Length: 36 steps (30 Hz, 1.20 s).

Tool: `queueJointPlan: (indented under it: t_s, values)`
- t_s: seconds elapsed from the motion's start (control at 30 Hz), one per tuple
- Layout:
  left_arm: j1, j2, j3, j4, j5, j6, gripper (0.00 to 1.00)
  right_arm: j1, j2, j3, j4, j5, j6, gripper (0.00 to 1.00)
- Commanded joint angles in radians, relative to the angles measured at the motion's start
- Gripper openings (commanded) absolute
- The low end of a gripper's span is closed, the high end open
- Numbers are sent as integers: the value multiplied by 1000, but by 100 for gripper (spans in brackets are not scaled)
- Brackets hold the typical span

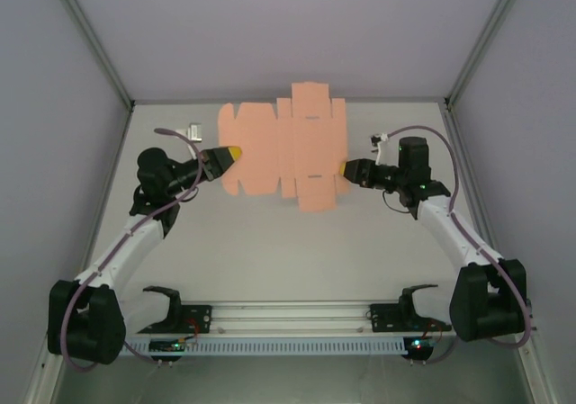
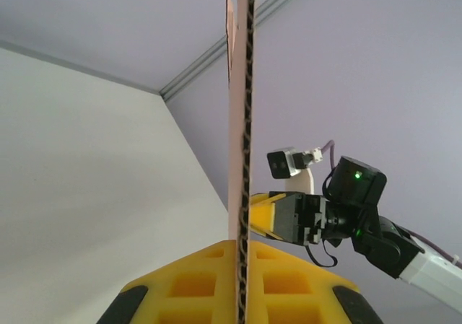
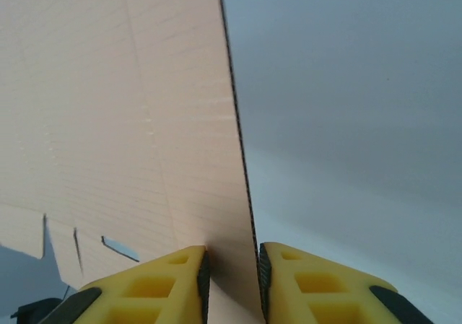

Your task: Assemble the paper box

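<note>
A pale grey table (image 1: 297, 260) is sitting inside a lavender-walled booth with metal framing in the corners. The paper box (image 1: 288, 148) is hanging flat between the two arms as an unfolded salmon-pink sheet with its tabs and slots cut out.

The left gripper (image 1: 227, 157) is biting the sheet's left edge. From its wrist camera, the yellow fingers (image 2: 195, 281) are pressing together on the card (image 2: 240, 122), which is rising edge-on straight out from between them. Beyond the card, the right gripper (image 2: 260, 212) is reaching in towards its far side.

The right gripper (image 1: 346, 167) is straddling the sheet's right edge. Its yellow fingers (image 3: 159, 281) are standing a little apart, with the card (image 3: 130, 122) running out from the gap between them. They are not pinching it yet.
</note>
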Motion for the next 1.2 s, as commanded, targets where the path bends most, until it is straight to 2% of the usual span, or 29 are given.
queueJointPlan:
  t_s: [0.0, 0.3, 0.4, 0.47, 0.57, 0.7, 0.77, 0.87, 0.9, 1.03, 1.17]
  values:
    - [-4, -12, -4, 5, -4, 7, 0, 3, -32, -20, 83, -125, 22, 27]
    - [-4, -13, -8, 25, 7, 2, 0, 0, -68, -34, 118, -211, 5, 32]
    - [-4, -16, -8, 19, 5, 6, 0, -2, -73, -31, 118, -227, -9, 29]
    - [-4, -18, -10, 13, 1, 8, 0, -3, -75, -27, 105, -216, -9, 23]
    - [-4, -20, -13, 23, 8, 7, 0, -5, -73, -23, 108, -230, -36, 23]
    - [-3, -27, -13, -1, 3, 25, 0, -3, -76, -8, 97, -187, -45, 17]
    - [-5, -35, -14, -26, -8, 42, 0, -3, -81, 4, 53, -182, -54, 19]
    - [-4, -51, -22, -39, -18, 53, 0, -8, -95, 6, 12, -152, -72, 31]
    - [-4, -54, -23, -45, -19, 58, 0, -10, -99, 6, 16, -146, -70, 31]
    - [-4, -67, -25, -66, -27, 70, 0, -12, -99, 10, 34, -147, -49, 30]
    - [-4, -67, -27, -66, -31, 73, 0, -12, -81, 24, 54, -150, -47, 23]
